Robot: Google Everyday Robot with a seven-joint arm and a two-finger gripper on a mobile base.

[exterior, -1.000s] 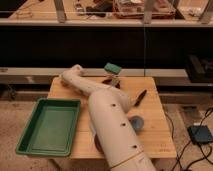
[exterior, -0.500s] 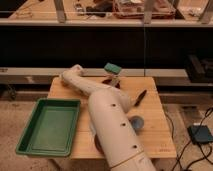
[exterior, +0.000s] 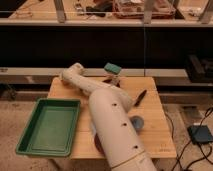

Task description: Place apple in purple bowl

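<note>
Over the far side of the wooden worktop (exterior: 150,117), the claw (exterior: 114,80) sits pressed together with no apple visible in it, so the placing seems still ahead.

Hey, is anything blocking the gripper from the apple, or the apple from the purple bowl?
Cannot tell: the purple bowl shows but no apple does; the arm hides the middle of the table. The gripper sits shut near the back edge, a long dark item to its right.
</note>
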